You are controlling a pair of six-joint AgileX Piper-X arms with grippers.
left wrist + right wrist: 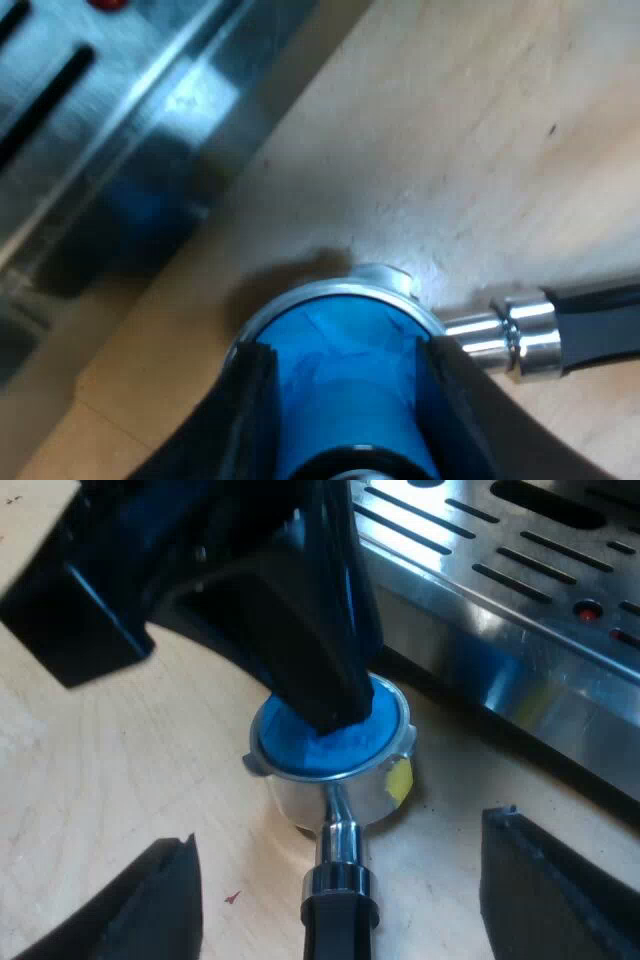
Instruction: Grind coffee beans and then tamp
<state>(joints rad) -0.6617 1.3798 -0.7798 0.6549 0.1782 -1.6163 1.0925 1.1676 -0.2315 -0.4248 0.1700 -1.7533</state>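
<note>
The metal holder [385, 283] stands on the wooden table beside the espresso machine's drip tray [120, 130]. A blue tamper [345, 370] sits inside its basket, with my left gripper [350, 400] shut on it, one black finger on each side. In the right wrist view the same holder [345, 790] carries the blue tamper [330, 750] under the left gripper [320, 690]. My right gripper [340, 830] is open wide, its fingers standing apart on either side of the holder's dark handle [340, 920] without touching it.
The espresso machine's slotted steel drip tray [520, 610] lies close behind the holder. The holder's handle [600, 320] rests over bare wooden table [480, 130]. A small yellow sticker [399, 778] marks the basket's wall.
</note>
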